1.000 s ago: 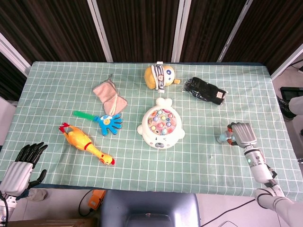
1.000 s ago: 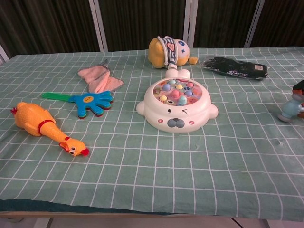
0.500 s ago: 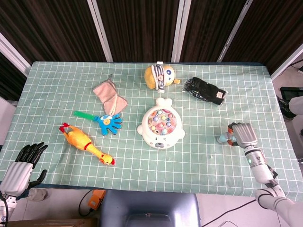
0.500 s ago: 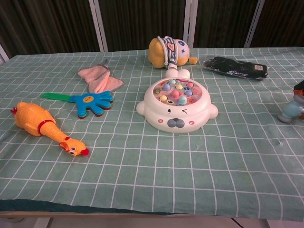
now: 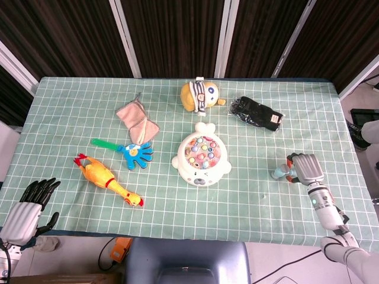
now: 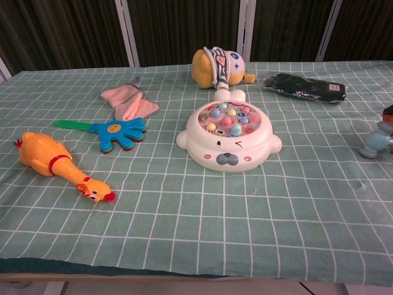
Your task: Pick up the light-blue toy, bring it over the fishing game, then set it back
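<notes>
Fishing game [image 5: 201, 158] sits between clapper [image 5: 127, 151] and light-blue toy [image 5: 280, 173].

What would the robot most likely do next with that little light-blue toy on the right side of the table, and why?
Probably close the right hand firmly on the light-blue toy and lift it. The hand is at the toy, which seems to sit on the tablecloth, well to the right of the fishing game. Whether the fingers already grip it cannot be told. The left hand hangs off the table's near-left corner.

On the green checked tablecloth [image 5: 71, 106] lay one white round fishing game [image 5: 202, 158], one yellow rubber chicken [image 5: 105, 178], one blue plastic hand clapper [image 5: 127, 152], one pink folded cloth [image 5: 137, 120], one yellow plush doll [image 5: 201, 96], one black pouch [image 5: 256, 113], and one small light-blue toy [image 5: 281, 172].
</notes>
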Controlling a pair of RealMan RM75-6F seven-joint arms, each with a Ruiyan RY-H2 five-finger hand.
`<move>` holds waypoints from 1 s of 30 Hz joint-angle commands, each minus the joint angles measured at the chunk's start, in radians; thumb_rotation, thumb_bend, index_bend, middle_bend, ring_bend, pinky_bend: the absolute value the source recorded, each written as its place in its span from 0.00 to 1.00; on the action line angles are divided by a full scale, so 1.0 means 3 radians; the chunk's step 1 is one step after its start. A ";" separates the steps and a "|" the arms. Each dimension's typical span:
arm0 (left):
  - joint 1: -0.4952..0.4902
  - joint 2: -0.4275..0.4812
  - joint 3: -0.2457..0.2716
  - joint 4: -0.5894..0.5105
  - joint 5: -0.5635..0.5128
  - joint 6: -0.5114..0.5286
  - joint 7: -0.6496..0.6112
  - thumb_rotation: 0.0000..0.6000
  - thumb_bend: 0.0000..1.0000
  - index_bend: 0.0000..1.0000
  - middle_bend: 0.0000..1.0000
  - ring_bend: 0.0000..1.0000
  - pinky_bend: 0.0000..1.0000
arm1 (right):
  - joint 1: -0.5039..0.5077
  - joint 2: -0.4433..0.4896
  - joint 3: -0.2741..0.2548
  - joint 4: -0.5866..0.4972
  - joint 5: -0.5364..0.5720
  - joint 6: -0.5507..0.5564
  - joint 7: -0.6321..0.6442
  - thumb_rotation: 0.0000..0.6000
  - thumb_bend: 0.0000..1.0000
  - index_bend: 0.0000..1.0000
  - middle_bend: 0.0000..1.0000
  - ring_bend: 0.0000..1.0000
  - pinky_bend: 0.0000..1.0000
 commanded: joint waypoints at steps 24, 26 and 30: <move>-0.0005 -0.0005 0.0002 -0.0008 -0.0008 -0.0013 0.0026 1.00 0.41 0.05 0.04 0.00 0.02 | -0.0098 0.0132 -0.0008 -0.0116 -0.0014 0.0120 0.0008 1.00 0.29 0.67 0.57 0.57 0.84; -0.0005 -0.0005 0.0003 -0.0008 -0.0008 -0.0013 0.0025 1.00 0.41 0.05 0.04 0.00 0.02 | -0.0101 0.0136 -0.0008 -0.0121 -0.0014 0.0122 0.0009 1.00 0.29 0.67 0.57 0.57 0.84; -0.0001 -0.0003 0.0002 -0.0010 -0.0002 -0.0002 0.0024 1.00 0.41 0.05 0.04 0.00 0.02 | -0.0149 0.0191 -0.0020 -0.0181 -0.0024 0.0181 0.0030 1.00 0.28 0.66 0.56 0.56 0.84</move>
